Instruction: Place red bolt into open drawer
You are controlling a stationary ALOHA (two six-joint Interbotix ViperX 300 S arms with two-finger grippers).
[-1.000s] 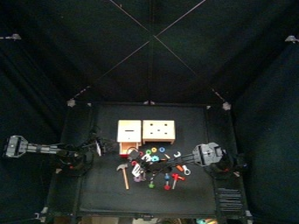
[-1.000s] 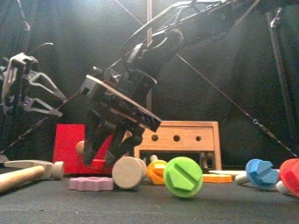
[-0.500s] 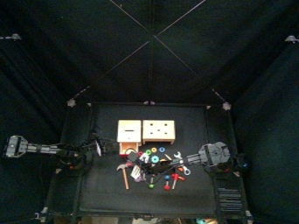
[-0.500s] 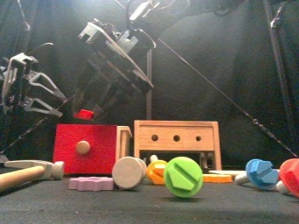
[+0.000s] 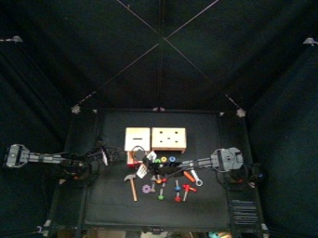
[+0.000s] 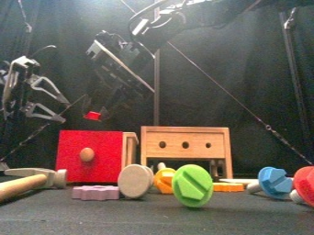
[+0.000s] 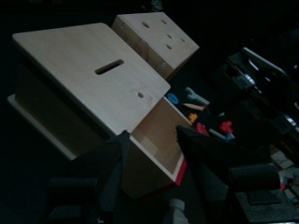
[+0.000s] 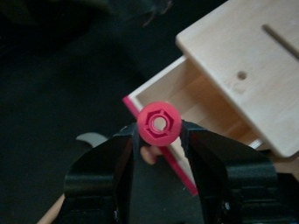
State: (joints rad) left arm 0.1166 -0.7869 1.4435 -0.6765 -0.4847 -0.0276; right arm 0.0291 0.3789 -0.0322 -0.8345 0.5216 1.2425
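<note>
My right gripper (image 8: 156, 133) is shut on the red bolt (image 8: 156, 123), gripping it by its hex head. In the front view the red bolt (image 6: 92, 116) hangs under the right gripper (image 6: 103, 103), just above the drawer's red front (image 6: 95, 156). The right wrist view shows the open drawer (image 8: 163, 87) of the pale wooden box (image 8: 239, 61) right behind the bolt. In the top view the right gripper (image 5: 162, 161) is in front of that box (image 5: 137, 138). My left gripper (image 7: 158, 156) is open and empty, resting at the table's left (image 5: 99, 160), facing the drawer (image 7: 158, 144).
A second wooden box (image 6: 185, 147) with holes stands to the right of the drawer box. Loose toys lie at the front: a green bolt (image 6: 193, 184), a white disc (image 6: 135, 180), a pink nut (image 6: 95, 193), a blue bolt (image 6: 274, 180) and a hammer handle (image 6: 25, 186).
My right gripper has lifted out of the toy pile with the red bolt and moved back and left, to just above the open drawer. The left arm has not moved.
</note>
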